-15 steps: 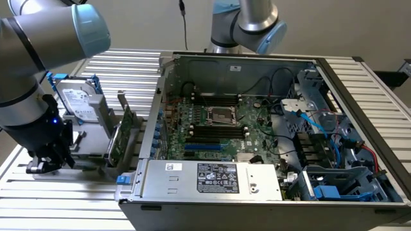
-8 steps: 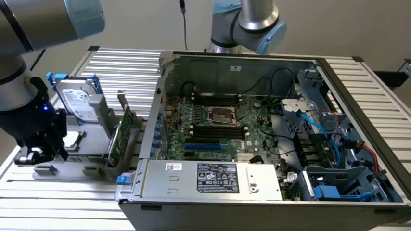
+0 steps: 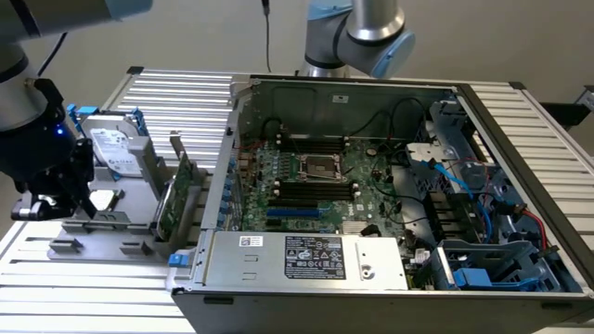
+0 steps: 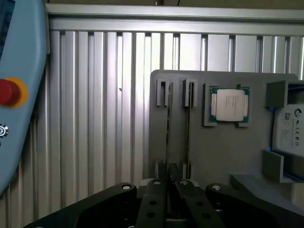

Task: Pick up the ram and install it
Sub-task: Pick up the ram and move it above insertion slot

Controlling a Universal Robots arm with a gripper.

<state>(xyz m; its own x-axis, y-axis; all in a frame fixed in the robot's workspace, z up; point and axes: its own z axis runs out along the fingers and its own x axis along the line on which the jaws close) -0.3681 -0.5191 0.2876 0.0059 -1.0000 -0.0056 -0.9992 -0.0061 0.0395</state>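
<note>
Where the arm reaches down at the exterior view's left, we see its gripper (image 3: 42, 207) low over that end of a grey holder (image 3: 102, 240), which lies on the ribbed metal counter (image 3: 177, 90). Seen from the wrist, the jaws stand almost together. As far as we can judge, they pinch the end of the ram (image 4: 167, 123), a thin stick lifted on edge out of one of the holder's two narrow slots. A second thin strip (image 4: 188, 123) stands in the slot just beside it.

On the same holder a square processor chip (image 4: 229, 104) lies flat in its own pocket next to the slots. A hard drive (image 3: 116, 149) stands in a blue-edged bay beyond it. A taller green card (image 3: 177, 198) stands upright between the holder and the open computer case (image 3: 343, 94). Inside the case the motherboard (image 3: 371, 202) lies exposed, well apart from the gripper.

A second arm (image 3: 366, 35) hangs behind the case. In the wrist view a pale blue housing with a red button (image 4: 7, 91) sits at the counter's side.
</note>
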